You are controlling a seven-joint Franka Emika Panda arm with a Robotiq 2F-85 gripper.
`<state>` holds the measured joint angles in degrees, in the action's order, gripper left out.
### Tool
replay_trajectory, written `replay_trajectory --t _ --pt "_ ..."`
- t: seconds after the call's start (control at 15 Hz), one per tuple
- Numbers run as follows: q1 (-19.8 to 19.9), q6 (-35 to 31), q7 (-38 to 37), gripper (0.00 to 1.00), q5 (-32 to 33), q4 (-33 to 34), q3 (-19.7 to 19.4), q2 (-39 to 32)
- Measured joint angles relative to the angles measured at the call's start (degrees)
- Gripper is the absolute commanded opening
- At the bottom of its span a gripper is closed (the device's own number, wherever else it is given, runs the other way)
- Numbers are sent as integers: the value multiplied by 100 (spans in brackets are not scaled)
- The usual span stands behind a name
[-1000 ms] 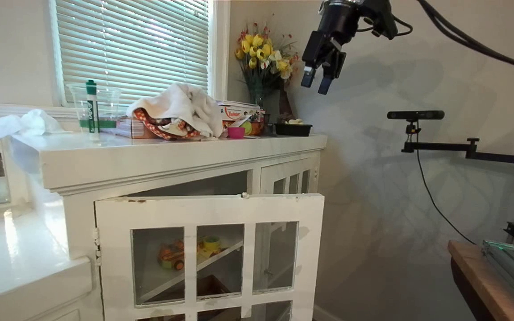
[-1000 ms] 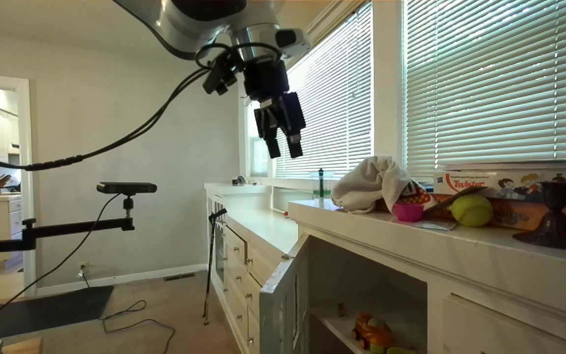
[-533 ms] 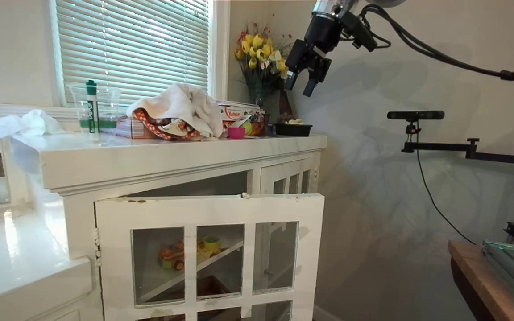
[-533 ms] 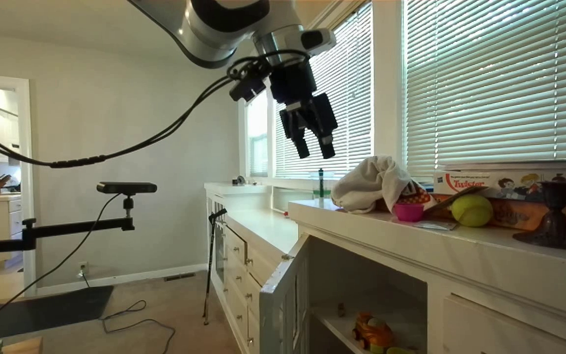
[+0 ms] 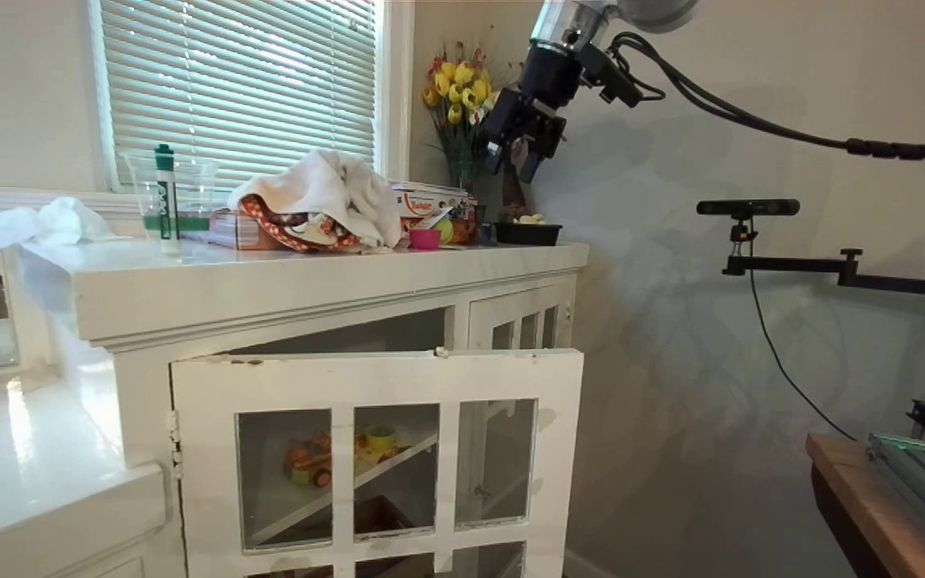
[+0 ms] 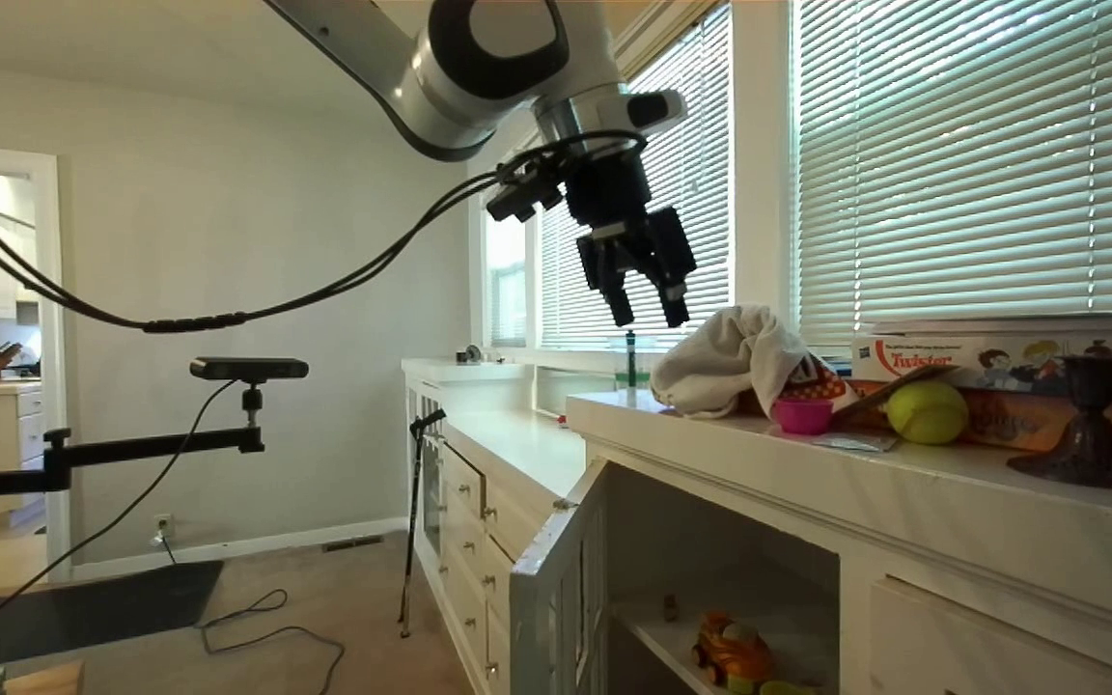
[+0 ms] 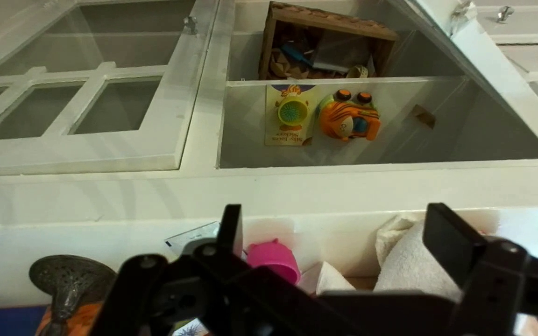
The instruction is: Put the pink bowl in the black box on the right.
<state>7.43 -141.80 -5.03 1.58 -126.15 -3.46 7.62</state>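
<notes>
In an exterior view, window blinds (image 5: 242, 84) hang at upper left and yellow flowers (image 5: 462, 88) stand at upper centre. On the white surface (image 5: 109, 255), at left, a green-capped marker (image 5: 166, 193) stands upright, overlapping a clear tub (image 5: 195, 193); a white cloth (image 5: 342, 193) is heaped left of centre. In an exterior view, a tennis ball (image 6: 927, 413) sits at right, in front of a Twister box (image 6: 1000, 365) and near a dark candlestick (image 6: 1092, 425). In the wrist view, an orange toy car (image 7: 348, 117) lies at upper centre, right of a yellow cup (image 7: 292, 111).
</notes>
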Motion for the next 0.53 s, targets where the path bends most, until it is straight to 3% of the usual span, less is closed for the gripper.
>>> replay_trajectory --t 0.53 --pt "-13 85 5 100 191 1237 -107 -1048"
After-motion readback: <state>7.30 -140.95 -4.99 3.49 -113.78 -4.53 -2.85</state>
